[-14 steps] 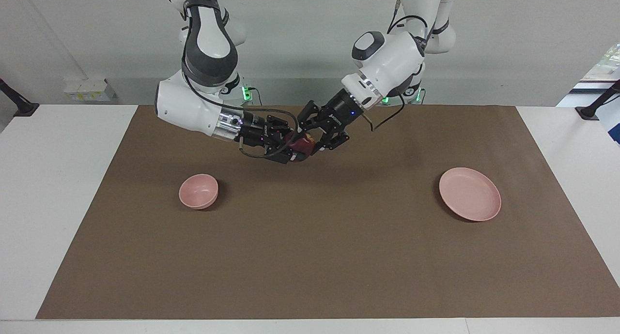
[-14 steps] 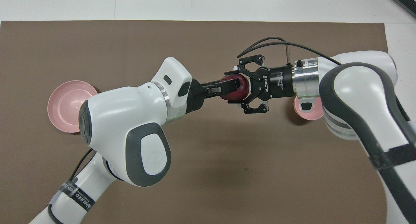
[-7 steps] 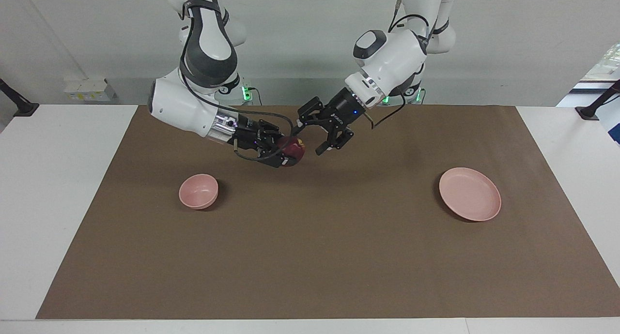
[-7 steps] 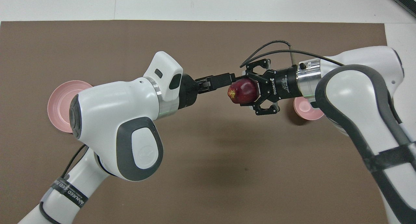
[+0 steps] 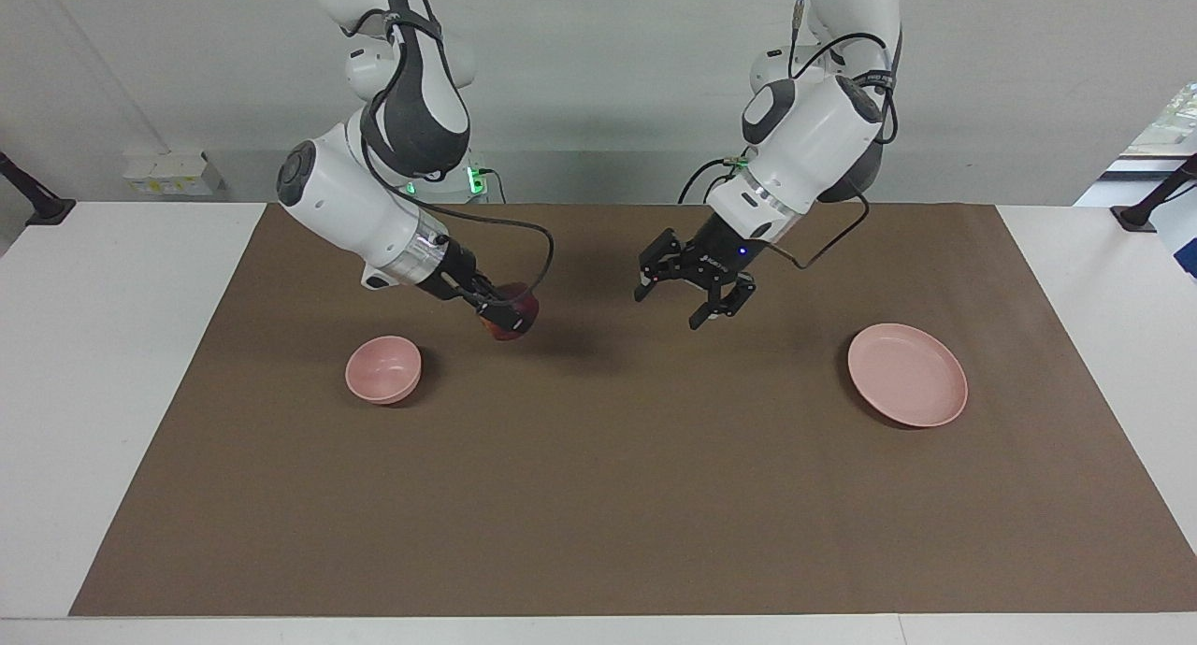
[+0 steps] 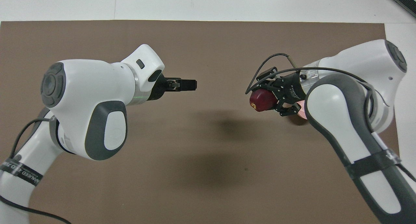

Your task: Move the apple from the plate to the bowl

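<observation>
Right gripper (image 5: 505, 316): we see it up over the brown mat (image 5: 598, 495), its fingers pinching the apple (image 6: 262, 100).
Apple: held in the air, raised over the mat beside the bowl (image 5: 383, 369), not in it.
Bowl: we find it on the mat toward the right arm's end, nothing inside.
Left gripper (image 5: 694, 298): raised over the mat's middle, fingers spread and holding nothing.
Plate (image 5: 906, 375): on the mat toward the left arm's end, bare, well apart from the bowl.
</observation>
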Available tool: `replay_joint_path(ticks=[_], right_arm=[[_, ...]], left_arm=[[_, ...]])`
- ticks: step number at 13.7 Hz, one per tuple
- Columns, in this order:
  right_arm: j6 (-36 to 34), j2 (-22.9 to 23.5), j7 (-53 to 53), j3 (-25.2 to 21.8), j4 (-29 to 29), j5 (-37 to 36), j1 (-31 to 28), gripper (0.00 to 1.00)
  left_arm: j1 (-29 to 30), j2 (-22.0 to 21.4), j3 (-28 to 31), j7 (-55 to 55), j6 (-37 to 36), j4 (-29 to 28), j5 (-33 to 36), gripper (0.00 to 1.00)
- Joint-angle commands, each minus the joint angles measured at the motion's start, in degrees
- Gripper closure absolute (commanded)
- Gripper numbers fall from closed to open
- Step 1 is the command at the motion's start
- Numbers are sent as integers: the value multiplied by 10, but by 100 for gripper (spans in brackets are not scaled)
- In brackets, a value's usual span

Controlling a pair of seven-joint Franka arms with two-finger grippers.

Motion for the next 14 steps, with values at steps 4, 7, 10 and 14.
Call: replay_joint_path(ticks=[4,7,10,14], right_arm=[[-10,-5,-121,3,-6,-194,5,100],[-3,5,-273,2,-11,-239,-43,100],[-7,3,-299,0,-20,-261,-63,100],[5,-15,-346,0,-93,-283,-97,100]], left_arm=[[58,-12,6,-7,-105,4,161,0],[86,-14,9,-6,-143,3,193,0],[90,-10,10,-6,-197,36,234,0],[90,-13,22,-4,-318,121,235,0]])
